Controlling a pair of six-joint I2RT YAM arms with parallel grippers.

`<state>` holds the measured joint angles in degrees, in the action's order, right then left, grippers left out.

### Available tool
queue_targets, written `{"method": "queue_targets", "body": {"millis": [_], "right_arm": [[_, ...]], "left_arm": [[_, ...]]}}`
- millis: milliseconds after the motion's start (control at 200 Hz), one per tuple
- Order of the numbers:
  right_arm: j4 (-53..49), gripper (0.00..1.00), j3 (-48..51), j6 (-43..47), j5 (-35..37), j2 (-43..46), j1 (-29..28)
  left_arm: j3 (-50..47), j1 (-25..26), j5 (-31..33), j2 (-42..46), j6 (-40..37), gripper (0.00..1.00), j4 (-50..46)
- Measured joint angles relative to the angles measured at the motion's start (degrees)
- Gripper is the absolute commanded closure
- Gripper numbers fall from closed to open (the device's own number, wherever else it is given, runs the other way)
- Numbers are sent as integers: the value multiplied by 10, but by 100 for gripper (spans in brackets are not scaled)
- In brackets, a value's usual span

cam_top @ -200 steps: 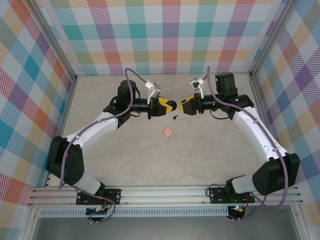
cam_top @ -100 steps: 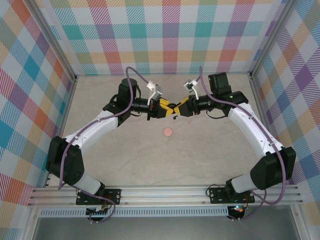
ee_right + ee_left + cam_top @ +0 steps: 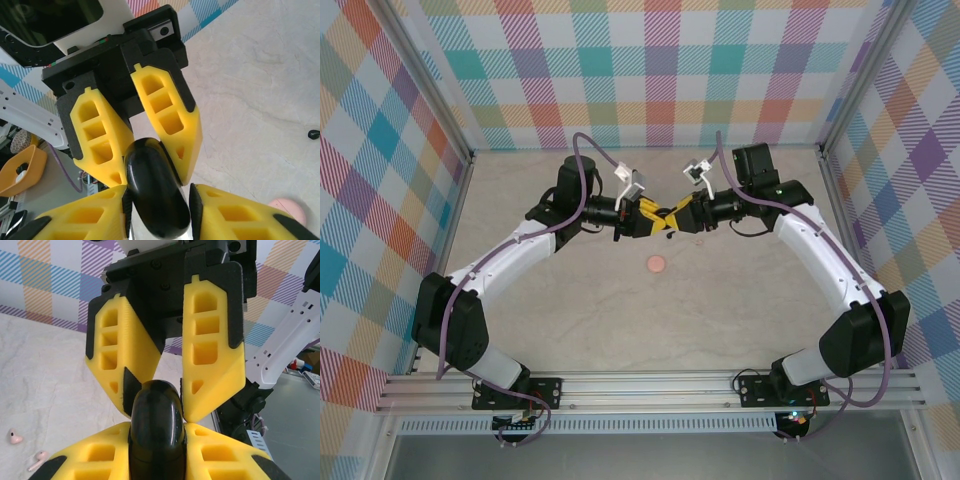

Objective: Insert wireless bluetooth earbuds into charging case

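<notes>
The left gripper is clamped tight on a black case, a rounded glossy shell held up off the surface and seen edge-on between its yellow fingers. The right gripper meets it head-on from the opposite side. Its fingers stand only narrowly apart, one on each flank of the black case, and both are still closing around the shell, so the case is gripped only by the left gripper. The two sets of fingertips nearly touch each other around it.

The black case looks closed, and nothing of its inside can be seen. A pink round case lies flat on the surface, on the arm-base side of the black case and well apart from it. Its lid appears down, so its contents cannot be told.

Two loose pink earbuds lie on the surface below and left of the black case in the left wrist view, one pink earbud just beside a second pink earbud. A black earbud lies on the surface off to the right of the black case in the right wrist view.
</notes>
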<state>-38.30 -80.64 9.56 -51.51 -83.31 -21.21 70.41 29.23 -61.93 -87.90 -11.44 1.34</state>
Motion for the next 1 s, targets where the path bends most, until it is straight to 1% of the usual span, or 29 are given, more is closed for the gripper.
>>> {"method": "queue_targets", "body": {"millis": [95,175,285,525,670,1000], "right_arm": [[-2,70,-1,4,-7,0,0],[-2,74,-3,6,-11,-1,1],[-3,74,-6,8,-12,-2,5],[-1,65,-6,-8,-1,-2,5],[1,63,-6,-19,9,-2,4],[9,62,-6,-44,31,-2,-1]], "left_arm": [[3,0,-1,-1,0,86,-5],[11,0,-4,-5,1,86,-12],[18,0,-7,-10,3,85,-15],[19,0,-8,-13,2,84,-14],[19,0,-4,-13,-4,84,-17],[30,0,2,-16,-34,85,-62]]}}
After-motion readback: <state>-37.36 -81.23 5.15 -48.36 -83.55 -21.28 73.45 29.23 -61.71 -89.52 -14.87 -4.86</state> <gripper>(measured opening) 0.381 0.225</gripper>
